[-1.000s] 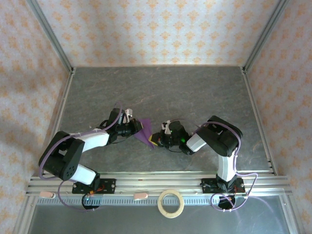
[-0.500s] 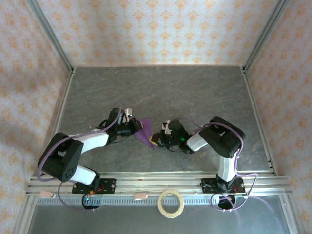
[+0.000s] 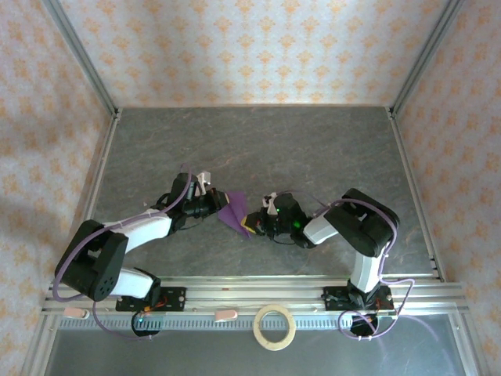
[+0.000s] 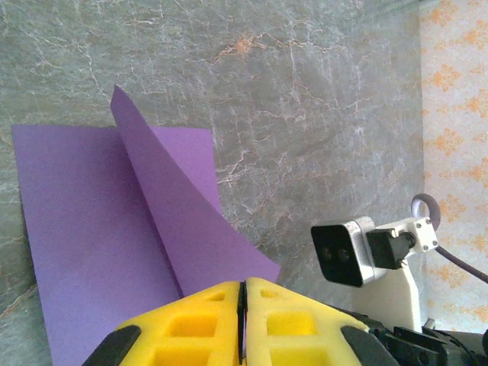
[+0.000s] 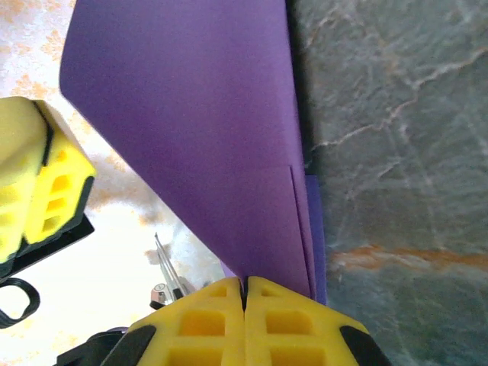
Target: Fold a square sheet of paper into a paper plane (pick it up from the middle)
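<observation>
Top external: left tool (image 3: 214, 206) and right tool (image 3: 249, 225), only the right one clamping the square sheet of paper (image 3: 233, 210), have stayed almost in place, folding apparently mid-crease.

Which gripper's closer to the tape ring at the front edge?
Right. The right gripper sits beyond the tape ring, slightly to its left. The left gripper is farther back and farther left. Only the right one is shut on the purple sheet.
</observation>
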